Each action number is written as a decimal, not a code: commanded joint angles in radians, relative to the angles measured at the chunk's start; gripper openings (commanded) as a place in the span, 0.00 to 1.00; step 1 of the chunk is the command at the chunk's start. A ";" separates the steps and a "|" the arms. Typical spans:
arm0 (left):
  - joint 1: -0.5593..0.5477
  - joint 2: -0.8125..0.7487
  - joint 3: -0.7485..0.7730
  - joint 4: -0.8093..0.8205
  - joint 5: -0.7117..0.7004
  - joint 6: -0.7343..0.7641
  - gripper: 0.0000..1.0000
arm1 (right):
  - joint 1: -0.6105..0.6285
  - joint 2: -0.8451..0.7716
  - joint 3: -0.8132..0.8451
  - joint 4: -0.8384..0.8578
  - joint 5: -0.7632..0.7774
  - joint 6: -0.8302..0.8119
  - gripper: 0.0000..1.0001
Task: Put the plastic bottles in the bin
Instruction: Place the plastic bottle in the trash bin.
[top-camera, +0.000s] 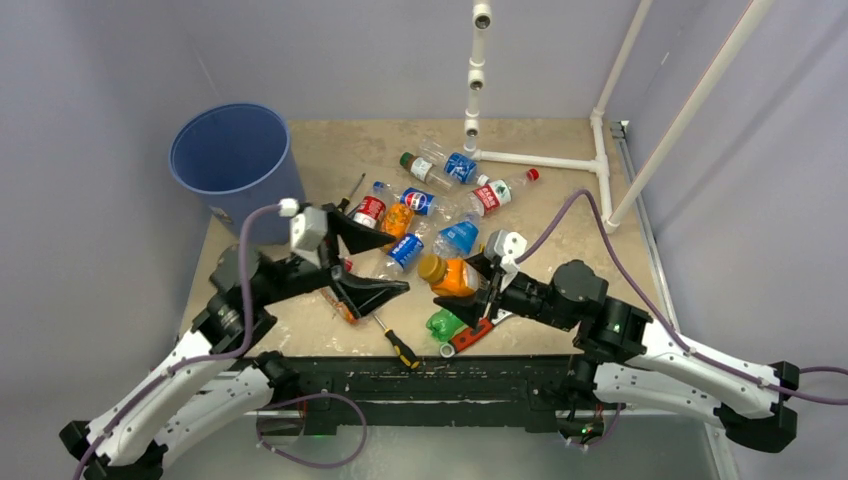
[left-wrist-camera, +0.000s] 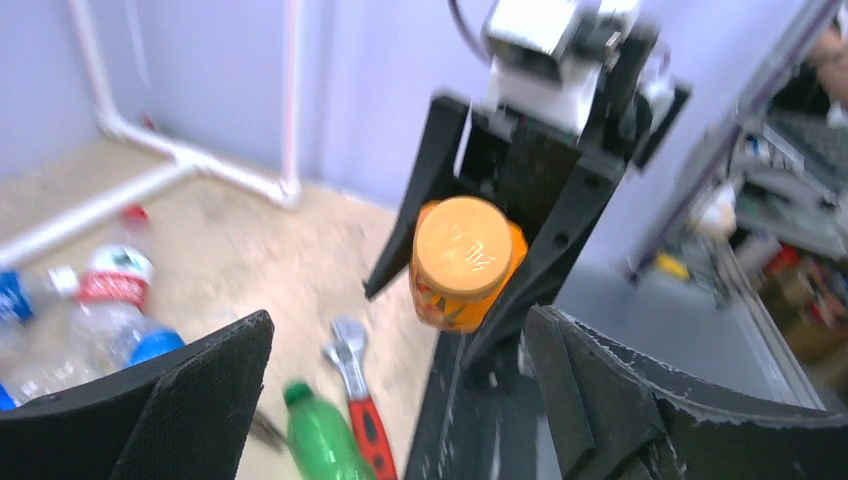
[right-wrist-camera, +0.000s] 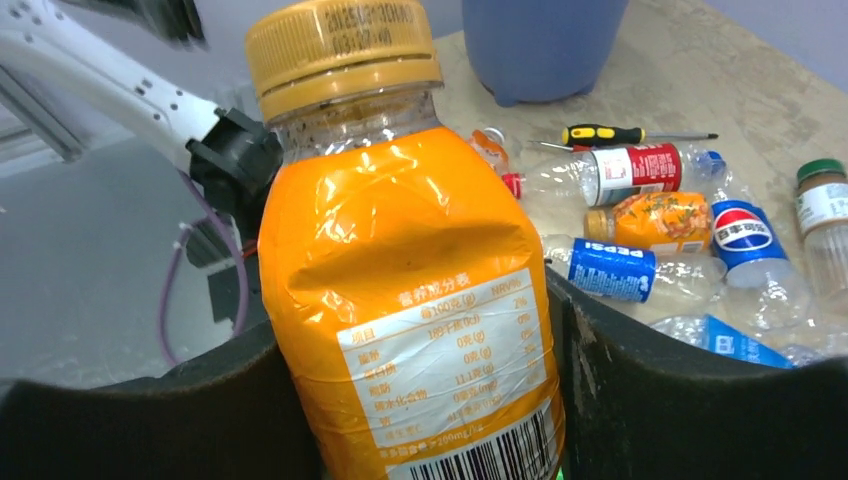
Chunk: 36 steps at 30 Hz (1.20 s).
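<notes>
Pinches the orange bottle (right-wrist-camera: 410, 290) in the right end effector (top-camera: 482, 285) over the near middle of the bench (top-camera: 340, 150), with the left end effector (top-camera: 400, 263) spread and empty just left of it, and risks a drop short of the far-left bin (top-camera: 230, 200) through slippage on the dented label.

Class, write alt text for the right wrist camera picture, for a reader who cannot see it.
An orange bottle with a yellow cap fills the view, clamped between the right claw's black fingers. Behind it, more bottles and a screwdriver lie on the table in front of the blue bin.
</notes>
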 joint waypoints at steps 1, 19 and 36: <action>-0.004 -0.117 -0.161 0.485 -0.256 -0.121 0.99 | 0.001 -0.032 -0.095 0.314 0.089 0.177 0.34; -0.004 0.203 -0.052 0.543 -0.135 -0.194 0.86 | 0.001 0.107 -0.209 0.728 0.160 0.389 0.33; -0.004 0.263 0.002 0.558 0.007 -0.274 0.62 | 0.001 0.151 -0.197 0.716 0.171 0.374 0.32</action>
